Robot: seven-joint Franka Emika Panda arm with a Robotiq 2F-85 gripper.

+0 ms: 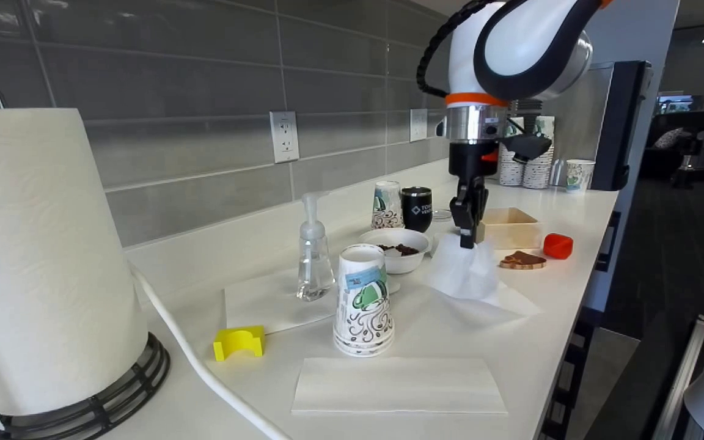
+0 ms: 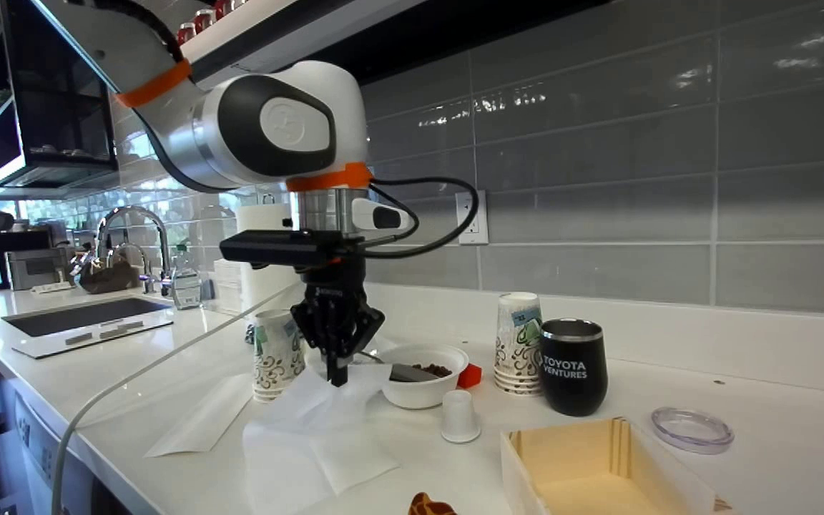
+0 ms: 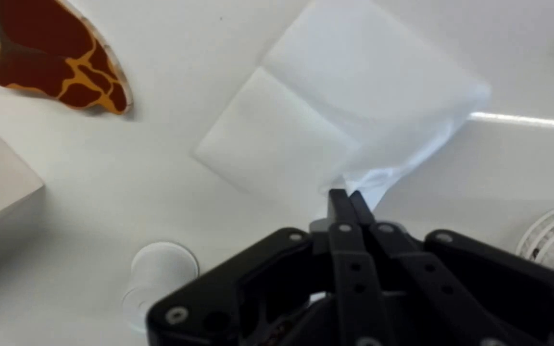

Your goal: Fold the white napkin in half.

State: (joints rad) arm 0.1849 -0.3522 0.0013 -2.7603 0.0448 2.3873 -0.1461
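The white napkin [image 1: 463, 275] hangs from my gripper [image 1: 469, 239], which is shut on it. Part of the napkin is lifted off the counter and the rest lies spread on it. In an exterior view the napkin [image 2: 312, 436] drapes down from the fingertips of the gripper [image 2: 338, 378] and spreads toward the front. In the wrist view the napkin [image 3: 373, 77] is bent, with one squarish flap lying flat and a raised, creased part running to the closed fingertips [image 3: 347, 193]. The pinched edge between the fingers is hidden.
A white bowl [image 2: 419, 390] and a small white capsule [image 2: 459, 417] stand close to the gripper. A wooden box [image 2: 598, 465], a toy steak [image 1: 522, 261] and a red block [image 1: 558, 245] lie nearby. Stacked paper cups [image 1: 364, 305] and a stiffer white sheet [image 1: 398, 386] are also near.
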